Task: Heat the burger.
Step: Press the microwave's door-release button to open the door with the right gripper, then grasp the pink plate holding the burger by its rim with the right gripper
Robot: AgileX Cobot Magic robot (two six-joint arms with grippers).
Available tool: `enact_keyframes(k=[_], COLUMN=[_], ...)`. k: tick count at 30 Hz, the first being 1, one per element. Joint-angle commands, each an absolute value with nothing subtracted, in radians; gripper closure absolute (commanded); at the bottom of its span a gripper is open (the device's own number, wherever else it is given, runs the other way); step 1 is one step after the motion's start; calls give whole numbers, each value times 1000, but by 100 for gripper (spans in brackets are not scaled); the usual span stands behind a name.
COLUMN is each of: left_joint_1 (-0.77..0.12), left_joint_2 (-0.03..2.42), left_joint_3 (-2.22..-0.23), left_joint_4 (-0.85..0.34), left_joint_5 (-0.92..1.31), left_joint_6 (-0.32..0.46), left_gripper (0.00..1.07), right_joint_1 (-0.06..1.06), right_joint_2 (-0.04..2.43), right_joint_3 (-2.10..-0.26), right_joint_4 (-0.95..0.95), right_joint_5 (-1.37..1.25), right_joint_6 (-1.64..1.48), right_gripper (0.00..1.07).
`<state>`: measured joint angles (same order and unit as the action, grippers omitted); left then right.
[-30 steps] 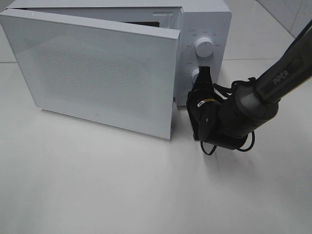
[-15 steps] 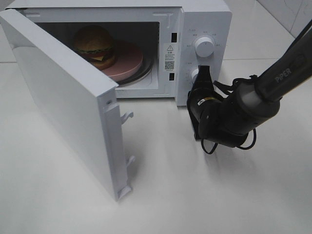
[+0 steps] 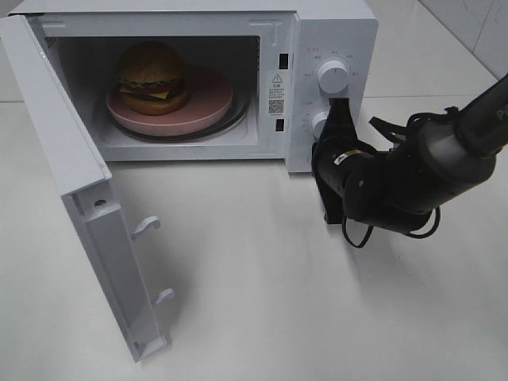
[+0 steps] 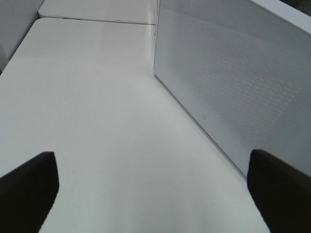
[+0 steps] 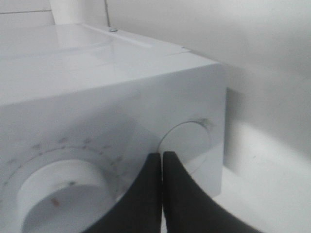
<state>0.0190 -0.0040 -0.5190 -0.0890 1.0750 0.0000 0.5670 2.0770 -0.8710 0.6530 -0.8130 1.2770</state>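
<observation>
Closest to us, the pale smooth worktop (image 3: pixel 262 302) and the white metal microwave door (image 3: pixel 71 182), swung wide open. Its bottom corner sits close to the frame edge, with two white latch hooks (image 3: pixel 147 228) jutting from its inner edge.

The left tool (image 4: pixel 153 187) is out of sight from the high camera. Its wrist camera catches only two dark fingers (image 4: pixel 29 189) in the corners, spread wide with nothing between them, facing the door's perforated outer face.

On the other side, the right tool (image 3: pixel 340 107) has its black jaws pressed together, empty, tips right at the control panel. They partly cover the lower round white dial (image 3: pixel 320 125), and contact is hard to judge. The upper dial (image 3: pixel 331 76) is clear.

Deeper in the white boxy microwave (image 3: pixel 333 32), the glossy golden-brown burger (image 3: pixel 152 75) with lettuce and cheese sits on a round pink plate (image 3: pixel 210 99).
</observation>
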Motion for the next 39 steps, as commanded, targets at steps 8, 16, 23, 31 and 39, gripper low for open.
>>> enact_keyframes(k=[8,16,23,31,39], left_joint_1=[21,21,21,21,21], left_joint_2=[-11,-11,-11,-11,-11], left_joint_3=[-516,-516,-516,-516,-516], left_joint_4=[-96,-96,-96,-96,-96], left_joint_5=[1065,1065,1065,1065,1065], left_joint_6=[0,0,0,0,0], left_gripper=[9,9,9,9,9], right_joint_1=[564,564,564,561,561], right_joint_2=[1949,1841,1744,1672,1630], right_joint_3=[-810,-791,-791,-791,-822], right_joint_4=[615,614,608,504,242], right_joint_5=[-664,-503,-310,-103,161], right_joint_6=[1105,828,497,290,279], right_gripper=[107,107,107,107,107])
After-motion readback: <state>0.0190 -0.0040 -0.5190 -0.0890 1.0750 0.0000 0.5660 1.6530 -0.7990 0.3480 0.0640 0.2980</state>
